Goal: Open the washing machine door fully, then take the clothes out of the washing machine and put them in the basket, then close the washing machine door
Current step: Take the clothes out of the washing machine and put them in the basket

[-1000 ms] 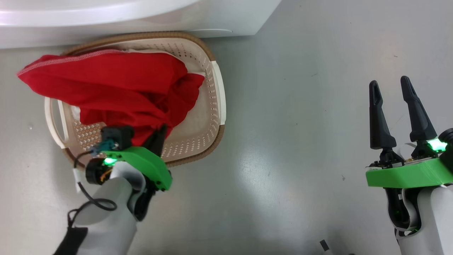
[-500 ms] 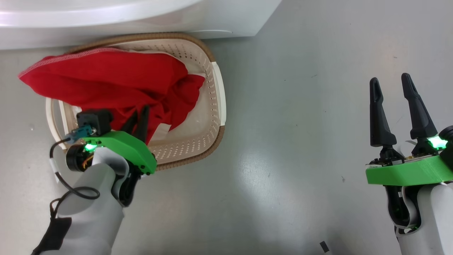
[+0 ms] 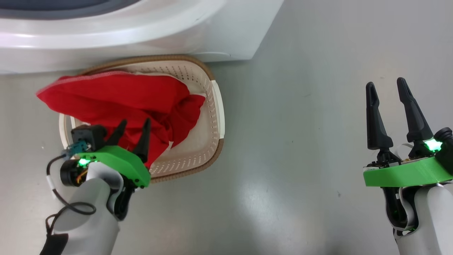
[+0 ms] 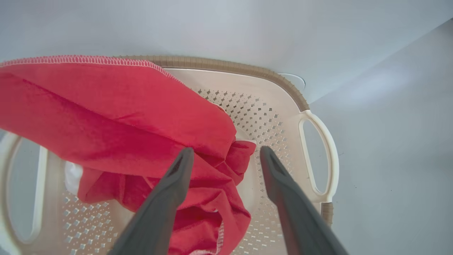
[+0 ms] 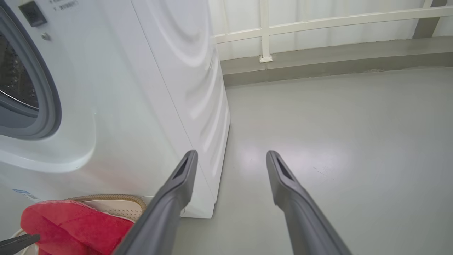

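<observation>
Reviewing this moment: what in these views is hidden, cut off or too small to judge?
Basket floor: head and left wrist views, covered by the red clothes.
Drum contents: right wrist view, cut off by the left edge; leftover laundry cannot be ruled out.
Blue label on the washing machine: right wrist view, print too small.
Clothes' overhanging end: head view, contact with the ground unclear.

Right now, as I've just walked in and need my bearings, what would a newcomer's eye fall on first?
The bright red garment, heaped in the cream basket with one corner spilling past its left end, in front of the white washing machine. Next, the left gripper, open just over the fabric, and the right gripper, open over grey floor.
</observation>
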{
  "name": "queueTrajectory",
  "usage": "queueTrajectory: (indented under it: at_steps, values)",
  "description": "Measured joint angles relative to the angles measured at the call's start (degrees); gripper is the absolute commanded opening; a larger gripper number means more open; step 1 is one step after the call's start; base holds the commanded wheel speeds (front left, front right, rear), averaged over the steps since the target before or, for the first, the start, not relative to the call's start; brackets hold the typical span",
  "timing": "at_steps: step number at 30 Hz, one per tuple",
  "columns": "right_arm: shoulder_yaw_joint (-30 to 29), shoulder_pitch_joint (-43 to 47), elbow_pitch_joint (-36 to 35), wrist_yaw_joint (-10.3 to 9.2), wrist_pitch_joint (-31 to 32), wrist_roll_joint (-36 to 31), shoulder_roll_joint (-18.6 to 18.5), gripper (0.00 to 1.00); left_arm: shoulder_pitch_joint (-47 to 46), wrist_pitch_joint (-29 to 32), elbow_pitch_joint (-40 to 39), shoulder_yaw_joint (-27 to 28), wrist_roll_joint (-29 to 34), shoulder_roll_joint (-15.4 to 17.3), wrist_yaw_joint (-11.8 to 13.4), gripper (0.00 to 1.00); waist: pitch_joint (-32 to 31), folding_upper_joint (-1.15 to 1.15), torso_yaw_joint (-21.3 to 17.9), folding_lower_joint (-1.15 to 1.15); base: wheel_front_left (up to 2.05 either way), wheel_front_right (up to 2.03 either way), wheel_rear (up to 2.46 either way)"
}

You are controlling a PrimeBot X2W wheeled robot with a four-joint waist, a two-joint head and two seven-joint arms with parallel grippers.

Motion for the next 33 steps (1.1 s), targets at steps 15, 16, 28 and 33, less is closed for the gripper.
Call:
queueTrajectory:
  at_steps: [15,16,28,33]
  values:
    - [0.04,3.54,1.57,0.00,0.00,0.01,-0.19,1.00,9.81,0.00,-12.62,11.41,11.87,0.10,0.00,1.00,-8.51,0.00,-0.07,0.00,0.00,0.00,0.00]
    - [0.07,3.89,1.76,0.00,0.00,0.01,-0.30,1.00,10.67,0.00,-13.43,12.00,12.55,-0.18,0.00,1.00,-9.19,0.00,-0.04,0.00,0.00,0.00,0.00]
    - [0.26,8.49,3.32,0.00,0.01,0.45,-0.96,1.00,20.44,0.00,-24.60,18.25,19.92,-1.57,0.00,1.00,-17.69,0.00,0.32,0.00,0.00,0.00,0.00]
    - [0.29,10.40,3.50,0.00,0.00,0.62,-0.97,1.00,24.07,0.00,-28.07,19.34,21.87,-2.15,0.00,1.00,-20.45,0.00,0.26,0.00,0.00,0.00,0.00]
